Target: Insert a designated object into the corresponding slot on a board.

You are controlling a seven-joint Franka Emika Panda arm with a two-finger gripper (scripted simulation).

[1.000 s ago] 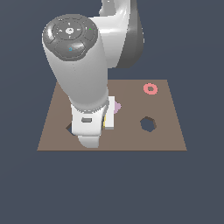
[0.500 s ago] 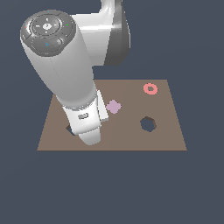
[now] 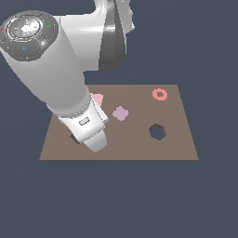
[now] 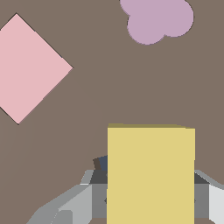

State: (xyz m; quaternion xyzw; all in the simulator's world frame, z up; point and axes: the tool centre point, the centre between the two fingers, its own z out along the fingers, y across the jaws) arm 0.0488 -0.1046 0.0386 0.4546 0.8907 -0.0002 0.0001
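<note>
At far left of the exterior view, the white Franka arm leans down over the large flat brown board, its wrist end low over the board's left part. Just beside it, a sliver of the dark slanted rectangular slot peeks out by the wrist; most of it is hidden. Gripper itself isn't visible in ext. view; wrist view shows the small flat yellow rectangular block standing between grey gripper parts on either side, so jaws are closed on it, held above the board. A dark patch shows just beside the block's left edge in wrist view; can't tell if that's the slot. Next along, the pink square tile lies flat, partly behind the arm. Then the lilac scalloped piece near board centre. Further right, the dark hexagonal hole. Near the far-right corner, a small pink ring sits flat on the board.
</note>
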